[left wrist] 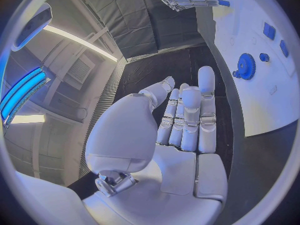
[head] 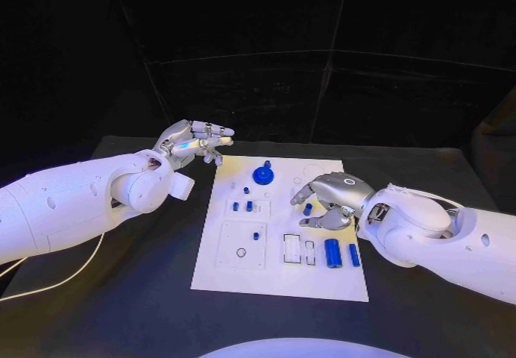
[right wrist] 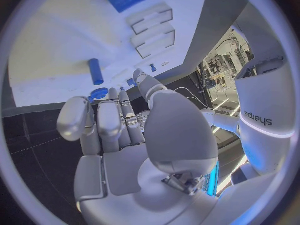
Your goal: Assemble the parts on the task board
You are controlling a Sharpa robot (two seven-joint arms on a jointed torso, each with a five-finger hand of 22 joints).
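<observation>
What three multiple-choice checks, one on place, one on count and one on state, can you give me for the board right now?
1. Where is the blue gear?
A) at the far end of the task board
B) beside the long cylinders
C) on the black table

2. How many long blue cylinders lie side by side at the board's near right?
A) one
B) two
C) four

3. What is the left robot hand doing?
A) holding the gear
B) pressing on the board
C) holding nothing, off the board

Answers:
1 A, the gear sits near the far edge.
2 B, a pair lies there.
3 C, its fingers are bare, beside the board's far left corner.
</observation>
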